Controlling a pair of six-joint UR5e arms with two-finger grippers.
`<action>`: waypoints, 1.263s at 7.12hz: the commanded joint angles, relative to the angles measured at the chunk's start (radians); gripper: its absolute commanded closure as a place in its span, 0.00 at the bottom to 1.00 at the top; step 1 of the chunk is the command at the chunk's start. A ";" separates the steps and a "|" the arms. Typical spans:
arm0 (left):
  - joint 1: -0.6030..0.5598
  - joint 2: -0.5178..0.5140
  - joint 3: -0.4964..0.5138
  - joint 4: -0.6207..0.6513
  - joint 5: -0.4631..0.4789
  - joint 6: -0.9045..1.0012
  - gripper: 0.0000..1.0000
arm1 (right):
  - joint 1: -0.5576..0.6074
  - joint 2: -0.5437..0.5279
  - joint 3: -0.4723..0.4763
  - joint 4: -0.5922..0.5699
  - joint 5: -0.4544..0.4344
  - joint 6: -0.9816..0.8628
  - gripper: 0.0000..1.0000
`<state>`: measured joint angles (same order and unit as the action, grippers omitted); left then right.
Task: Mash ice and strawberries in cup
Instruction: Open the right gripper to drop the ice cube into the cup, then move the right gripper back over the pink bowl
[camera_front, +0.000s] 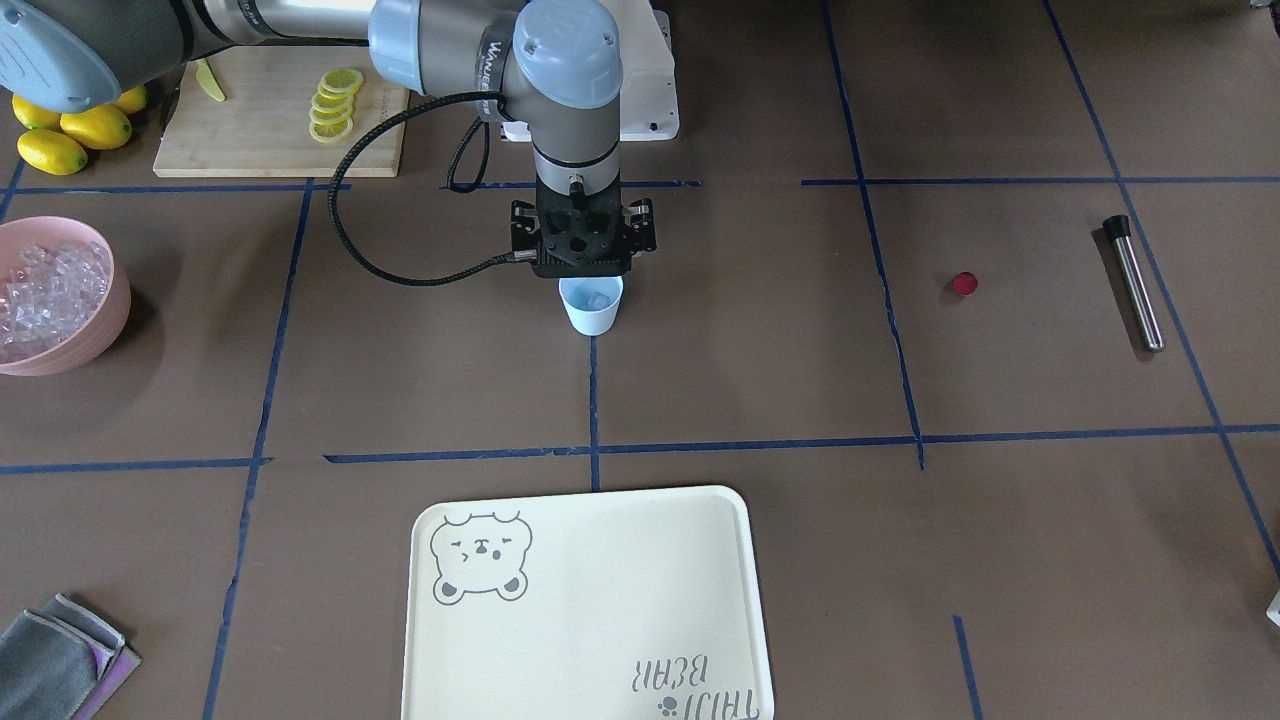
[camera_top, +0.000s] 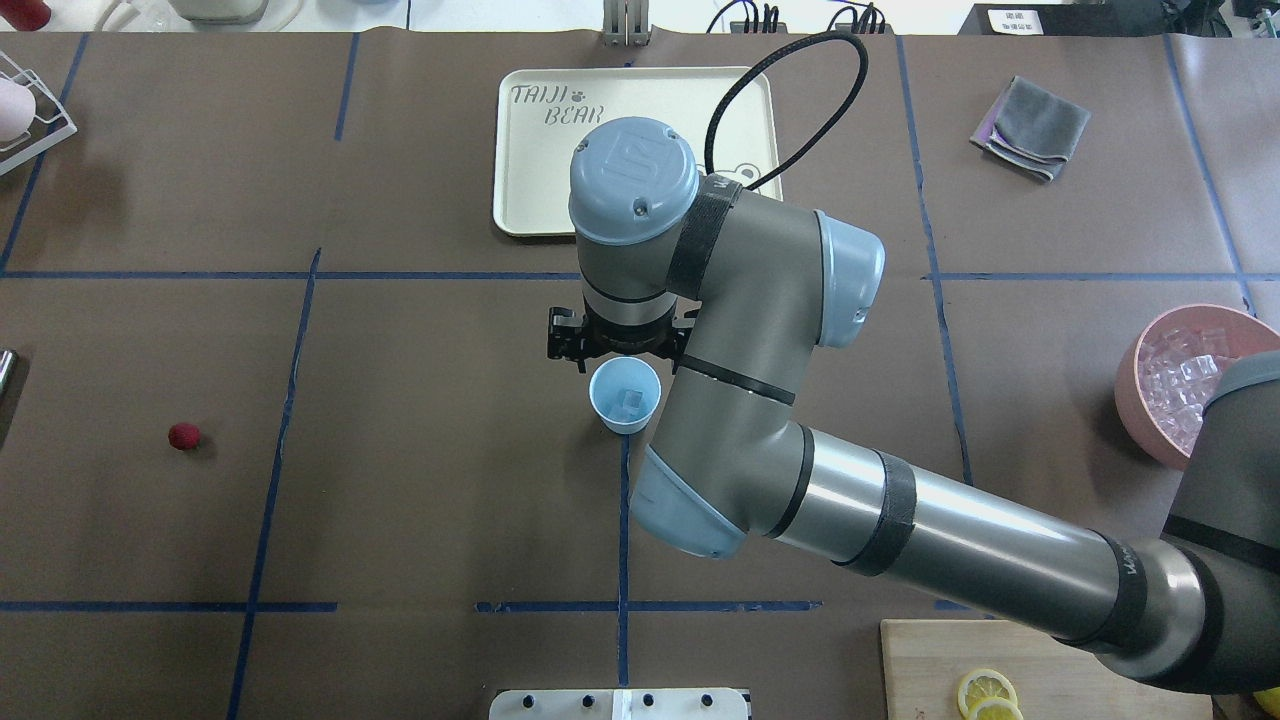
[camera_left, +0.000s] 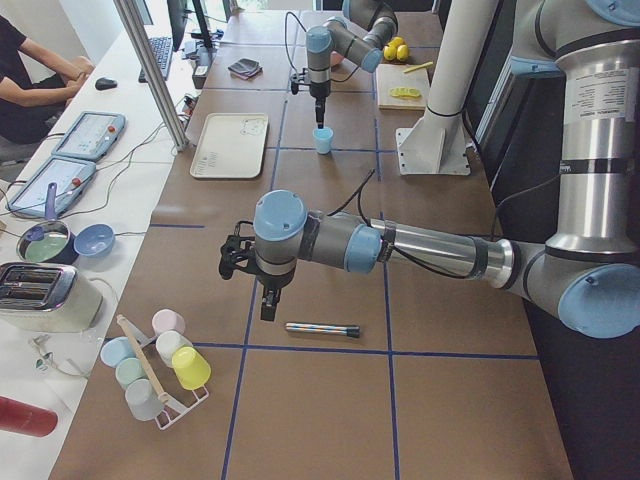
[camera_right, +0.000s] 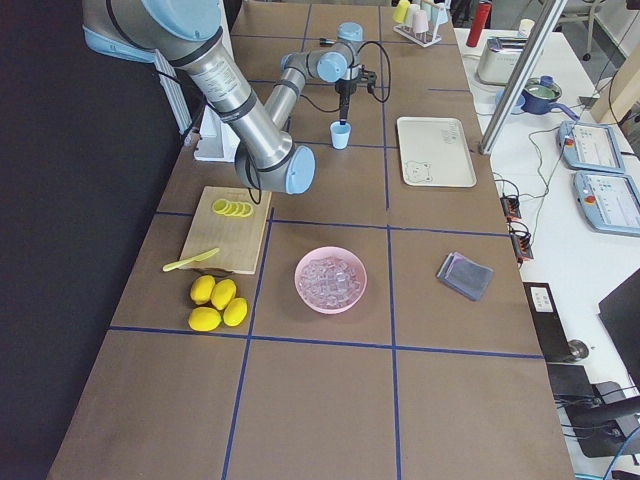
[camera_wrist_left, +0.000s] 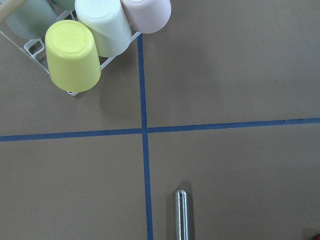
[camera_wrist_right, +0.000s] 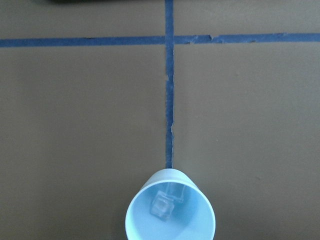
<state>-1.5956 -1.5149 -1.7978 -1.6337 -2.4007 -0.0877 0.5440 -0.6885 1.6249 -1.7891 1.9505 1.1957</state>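
The right fingers point straight down right over the mouth of the light-blue cup. They're spread wide open. The cup stands upright near the middle of the desk, right at the end of a blue tape line, with two clear ice cubes sitting in the bottom. The left fingers only show up in the left side view, hanging over the desk just beside the metal muddler. No telling if those are open or closed. The muddler lies flat on the desk, and the little dark-red strawberry piece sits on the bare desk near it, well apart from the cup. Off on the robot's right there's a pink bowl full of ice cubes. Closer to the robot's base there's a cutting board with lemon slices, and whole lemons next to it. A cream bear tray lies on the far side of the cup.
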 joint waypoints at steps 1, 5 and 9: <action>0.000 -0.002 0.000 0.000 0.000 -0.001 0.00 | 0.057 -0.108 0.185 -0.041 0.004 -0.011 0.00; 0.000 0.002 0.002 0.000 0.000 -0.001 0.00 | 0.226 -0.591 0.631 -0.035 0.024 -0.293 0.01; 0.000 0.002 -0.002 0.000 0.000 -0.001 0.00 | 0.636 -0.946 0.553 0.155 0.299 -0.790 0.00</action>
<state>-1.5953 -1.5125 -1.7981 -1.6336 -2.4007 -0.0890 1.0579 -1.5480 2.2410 -1.7072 2.1639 0.5551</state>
